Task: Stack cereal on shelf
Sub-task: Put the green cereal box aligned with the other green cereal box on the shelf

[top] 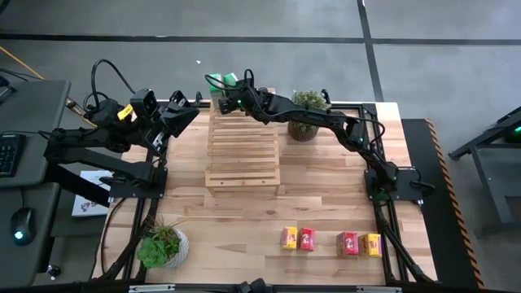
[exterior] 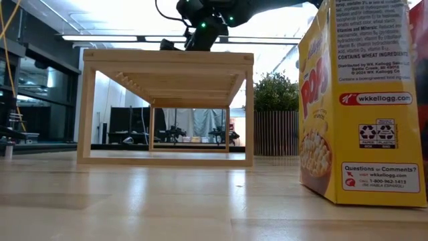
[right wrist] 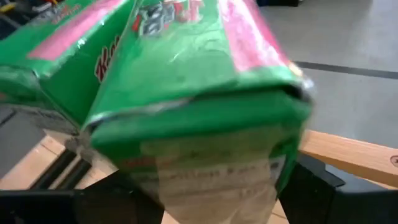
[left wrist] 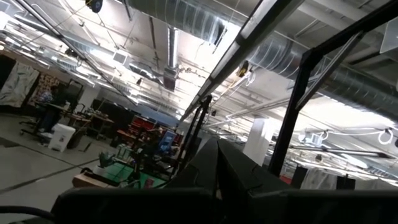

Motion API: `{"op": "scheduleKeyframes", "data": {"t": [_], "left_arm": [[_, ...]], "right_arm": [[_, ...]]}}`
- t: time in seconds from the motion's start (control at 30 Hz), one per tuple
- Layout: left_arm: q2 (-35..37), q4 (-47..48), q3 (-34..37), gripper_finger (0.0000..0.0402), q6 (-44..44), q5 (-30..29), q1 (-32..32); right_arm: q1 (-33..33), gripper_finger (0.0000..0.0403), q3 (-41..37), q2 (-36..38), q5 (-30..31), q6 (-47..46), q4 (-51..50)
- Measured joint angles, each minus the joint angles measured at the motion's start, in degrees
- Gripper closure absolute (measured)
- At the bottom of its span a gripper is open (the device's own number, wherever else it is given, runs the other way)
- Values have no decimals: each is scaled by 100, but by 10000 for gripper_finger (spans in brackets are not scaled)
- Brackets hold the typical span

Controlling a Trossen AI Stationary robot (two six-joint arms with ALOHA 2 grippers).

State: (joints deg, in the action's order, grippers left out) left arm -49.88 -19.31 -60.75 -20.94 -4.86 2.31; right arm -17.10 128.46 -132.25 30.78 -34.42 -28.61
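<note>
The light-wood slatted shelf (top: 242, 150) stands mid-table and also shows in the low view (exterior: 167, 80). My right gripper (top: 230, 91) reaches over the shelf's far end and is part open around a green cereal box (right wrist: 199, 93). A second green box (right wrist: 56, 56) stands right beside it (top: 215, 81). Two yellow and two red boxes stand in a row near the table's front right (top: 330, 241); one yellow box (exterior: 361, 100) fills the right of the low view. My left gripper (top: 187, 118) waits shut at the shelf's far left corner. My right gripper has the green box between its two fingers (right wrist: 317, 183), one on each broad side, near the box's end flap (right wrist: 205, 162). The arm comes from the table's right, high over the shelf's far end. Whether the box rests on the shelf, I cannot tell.
A potted plant (top: 306, 110) stands just right of the shelf's far end, under the right arm. Another plant (top: 163, 244) stands at the near left. Bare tabletop lies between the shelf and the row of boxes.
</note>
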Motion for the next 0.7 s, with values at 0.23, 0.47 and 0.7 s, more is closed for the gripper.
{"op": "scheduleKeyframes", "data": {"t": [0.23, 0.47, 0.7], "left_arm": [[-1, -2, 0, 401, 2, 0, 0], [0, -2, 0, 401, 4, 0, -2], [0, 0, 0, 401, 8, -2, -2]], "right_arm": [[15, 159, 0, 91, -141, 65, -156], [15, 159, 2, 239, -265, 149, -400], [15, 159, 2, 305, -613, 211, -575]]}}
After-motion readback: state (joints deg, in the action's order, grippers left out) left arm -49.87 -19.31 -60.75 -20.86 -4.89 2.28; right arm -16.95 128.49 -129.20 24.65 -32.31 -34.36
